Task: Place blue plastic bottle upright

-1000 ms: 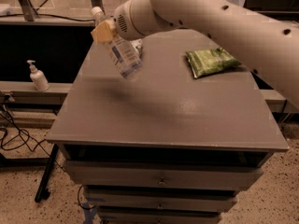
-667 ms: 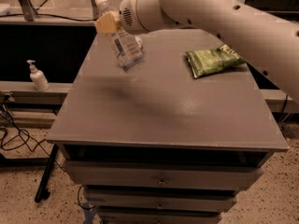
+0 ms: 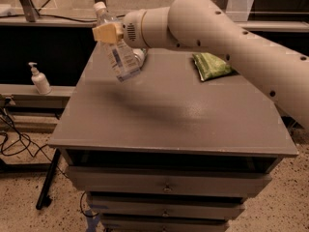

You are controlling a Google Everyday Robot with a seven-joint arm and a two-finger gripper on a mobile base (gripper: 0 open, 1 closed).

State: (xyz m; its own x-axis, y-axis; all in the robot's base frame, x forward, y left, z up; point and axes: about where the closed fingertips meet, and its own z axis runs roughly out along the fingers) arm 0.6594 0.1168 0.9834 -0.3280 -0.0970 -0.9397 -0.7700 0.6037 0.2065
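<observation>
The blue plastic bottle (image 3: 118, 52) is clear and ribbed, with a white cap at the top and a pale label. It hangs tilted above the far left part of the grey cabinet top (image 3: 169, 110), cap up and leaning left. My gripper (image 3: 110, 33) is shut on the bottle's upper part, its tan finger across the neck. The big white arm reaches in from the right.
A green snack bag (image 3: 211, 65) lies at the far right of the cabinet top. A silver can (image 3: 140, 57) is partly hidden behind the bottle. A white pump dispenser (image 3: 39, 79) stands on a lower shelf at left. Drawers are below the front edge.
The bottle has turned more upright in the gripper and stayed lifted over the far left of the top.
</observation>
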